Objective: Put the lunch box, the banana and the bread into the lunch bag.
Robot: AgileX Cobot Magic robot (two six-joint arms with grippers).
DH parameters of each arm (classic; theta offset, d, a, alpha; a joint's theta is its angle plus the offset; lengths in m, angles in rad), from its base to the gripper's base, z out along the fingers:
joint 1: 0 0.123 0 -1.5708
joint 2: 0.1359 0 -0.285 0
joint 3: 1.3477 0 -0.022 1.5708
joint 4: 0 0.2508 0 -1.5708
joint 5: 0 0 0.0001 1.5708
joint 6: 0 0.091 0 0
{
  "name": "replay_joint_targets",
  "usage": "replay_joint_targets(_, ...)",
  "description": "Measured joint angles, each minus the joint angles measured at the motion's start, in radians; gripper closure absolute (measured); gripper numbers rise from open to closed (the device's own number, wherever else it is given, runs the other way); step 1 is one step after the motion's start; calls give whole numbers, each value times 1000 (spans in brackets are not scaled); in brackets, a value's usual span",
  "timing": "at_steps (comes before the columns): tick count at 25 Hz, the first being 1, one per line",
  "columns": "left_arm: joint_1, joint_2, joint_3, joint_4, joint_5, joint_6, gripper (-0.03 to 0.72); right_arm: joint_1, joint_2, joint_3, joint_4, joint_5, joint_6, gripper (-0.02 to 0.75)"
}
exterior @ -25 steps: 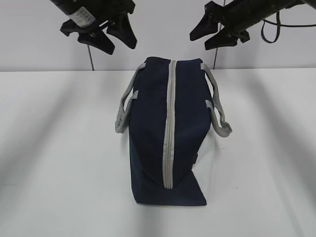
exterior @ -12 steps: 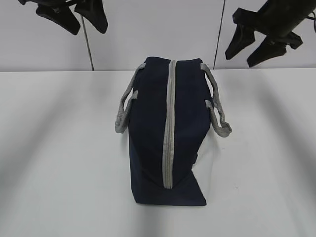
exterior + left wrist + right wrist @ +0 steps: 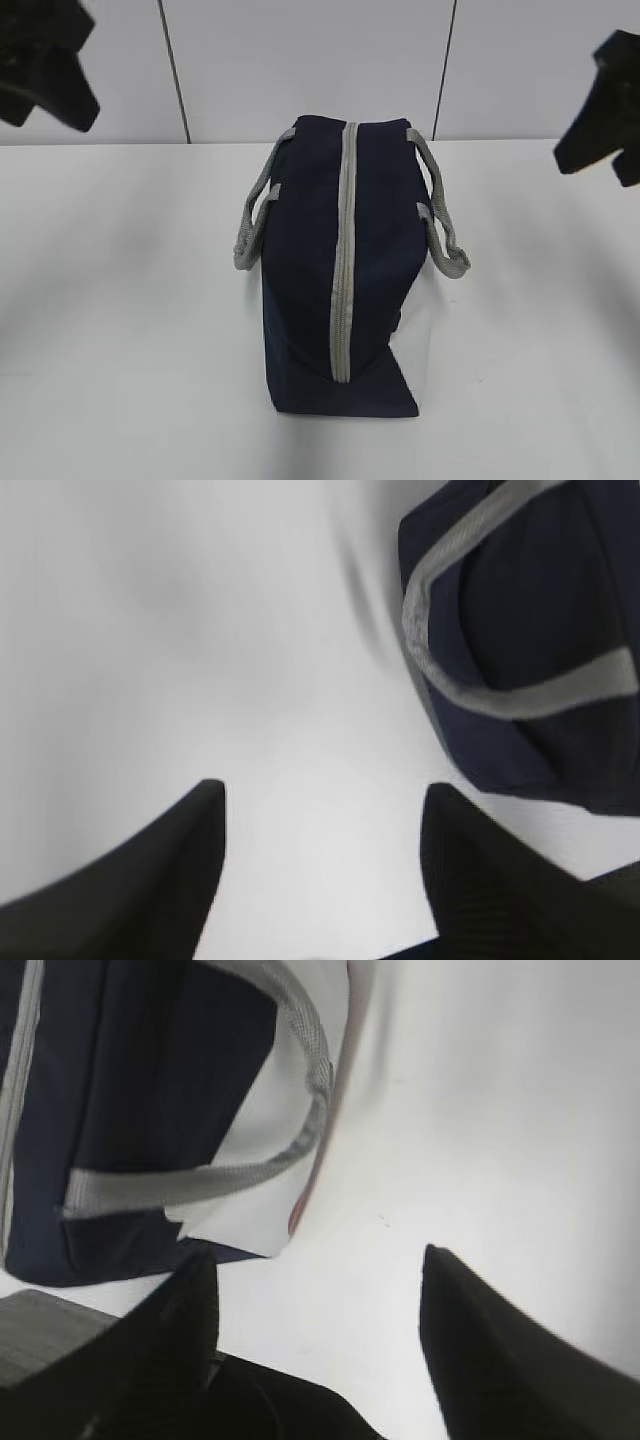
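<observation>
The navy lunch bag (image 3: 300, 260) stands in the middle of the white table, its grey zipper (image 3: 343, 270) closed along the top and grey handles hanging at both sides. A white side panel (image 3: 418, 330) shows on its right. My left gripper (image 3: 50, 105) hangs open and empty in the air at the far left, well clear of the bag. My right gripper (image 3: 597, 165) hangs open and empty at the far right. The left wrist view shows open jaws (image 3: 320, 800) over bare table, with the bag (image 3: 540, 630) at upper right. The right wrist view shows open jaws (image 3: 318, 1260) and the bag (image 3: 130, 1090) at upper left. The lunch box, banana and bread are out of view.
The white table (image 3: 120, 320) spreads to both sides of the bag and in front of it. A white panelled wall (image 3: 300, 60) stands behind the table's far edge.
Both grippers have swung outward from above the bag's far end, the left one to the left edge and the right one to the right edge. The bag has not moved.
</observation>
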Motion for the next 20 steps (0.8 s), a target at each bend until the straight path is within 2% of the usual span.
replay_joint_targets(7,0,-300,322,8,-52,-6,264,0,-422,287,-82,-55,20,269)
replay_joint_targets(12,0,-482,482,15,-56,-8,264,0,-722,439,-107,-67,75,269)
replay_joint_targets(20,0,-794,728,19,-52,-8,264,0,-1162,612,-139,33,139,269)
